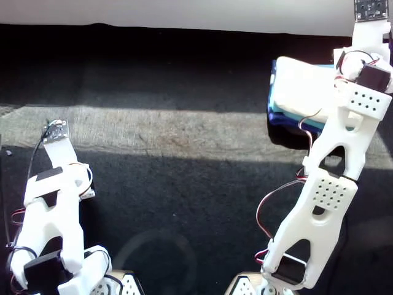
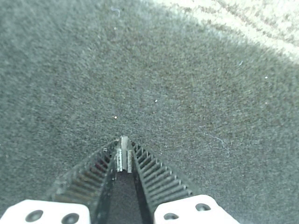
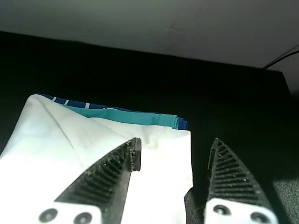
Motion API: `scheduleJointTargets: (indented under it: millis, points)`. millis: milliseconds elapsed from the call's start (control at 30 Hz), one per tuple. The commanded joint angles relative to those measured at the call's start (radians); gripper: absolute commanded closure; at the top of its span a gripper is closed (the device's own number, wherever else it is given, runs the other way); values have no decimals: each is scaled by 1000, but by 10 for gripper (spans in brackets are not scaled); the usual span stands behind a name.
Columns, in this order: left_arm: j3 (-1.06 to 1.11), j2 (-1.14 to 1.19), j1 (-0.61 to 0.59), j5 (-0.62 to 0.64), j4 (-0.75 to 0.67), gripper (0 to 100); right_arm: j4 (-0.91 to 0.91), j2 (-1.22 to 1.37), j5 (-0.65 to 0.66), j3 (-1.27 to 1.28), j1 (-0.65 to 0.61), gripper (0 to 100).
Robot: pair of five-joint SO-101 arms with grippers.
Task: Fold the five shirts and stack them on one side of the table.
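Note:
A stack of folded shirts [image 1: 301,92] lies at the far right of the table, a white one [image 3: 84,154] on top with teal [image 3: 135,116] and blue [image 3: 74,102] layers under it. My right gripper [image 3: 175,151] hangs open just above the stack's edge, holding nothing. In the high view the right arm [image 1: 344,141] stretches over the stack's near corner. My left gripper [image 2: 123,154] is shut and empty, low over bare dark felt. The left arm [image 1: 52,209] sits folded back at the near left.
Dark felt [image 1: 184,203] covers the table, with a sunlit band [image 1: 172,132] across its middle. A pale wall [image 1: 184,12] runs along the far edge. Arm bases [image 1: 245,286] stand at the near edge.

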Motion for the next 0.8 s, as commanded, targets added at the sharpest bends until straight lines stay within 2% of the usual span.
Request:
scheduleJointTargets:
  millis: [0,167,200,267,333,367,500,767]
  points:
    - [-1,-21,15,-3,-15,992,5,-7,-12,18,18,765]
    - [-1,-21,15,-3,-15,992,15,-10,-17,48,41,784]
    - [-1,-21,15,-3,-15,992,39,-13,-17,45,36,830]
    - [-1,-21,15,-3,-15,992,102,-16,-17,39,-7,998]
    - [-1,-21,15,-3,-15,992,159,-16,-15,39,-48,971]
    - [-1,-21,15,-3,-15,992,177,-10,-15,39,-64,995]
    - [-1,-21,15,-3,-15,992,231,-4,-17,51,-84,993]
    - [-1,-21,15,-3,-15,992,151,124,-12,41,-33,993]
